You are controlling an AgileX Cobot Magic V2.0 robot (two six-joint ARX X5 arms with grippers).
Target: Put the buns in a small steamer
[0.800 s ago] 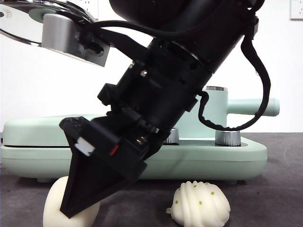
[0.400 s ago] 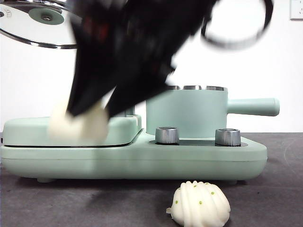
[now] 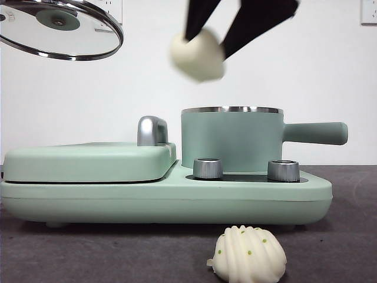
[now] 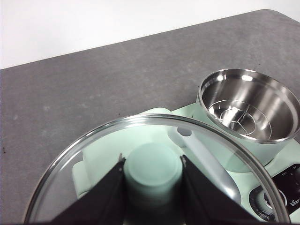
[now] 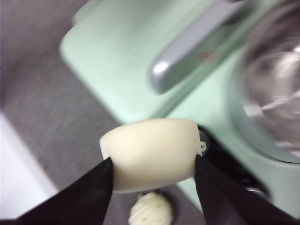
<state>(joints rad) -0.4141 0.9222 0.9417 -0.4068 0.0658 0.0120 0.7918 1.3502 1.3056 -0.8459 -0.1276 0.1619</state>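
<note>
My right gripper (image 3: pixel 203 42) is shut on the smooth off-white bun (image 3: pixel 197 55) and holds it in the air, above and a little left of the small steamer (image 3: pixel 232 138). In the right wrist view the bun (image 5: pixel 150 153) sits between the two jaws. The pleated bun with green specks (image 3: pixel 250 255) lies on the dark table in front of the appliance, also seen below the gripper (image 5: pixel 151 209). My left gripper (image 4: pixel 152 180) is shut on the green knob of the glass lid (image 4: pixel 154 171), held up at the far left (image 3: pixel 59 28). The steamer's steel bowl (image 4: pixel 248 108) stands open.
The steamer sits on a mint-green base (image 3: pixel 165 197) with two steel dials (image 3: pixel 207 168). A flat lidded griddle (image 3: pixel 88 160) with a chrome handle (image 3: pixel 152 131) fills the base's left half. A white wall stands behind.
The right gripper has lifted the smooth bun from the table at the front left, up and to the right, to a spot above the steamer's left rim. The lid and the pleated bun have stayed put.
</note>
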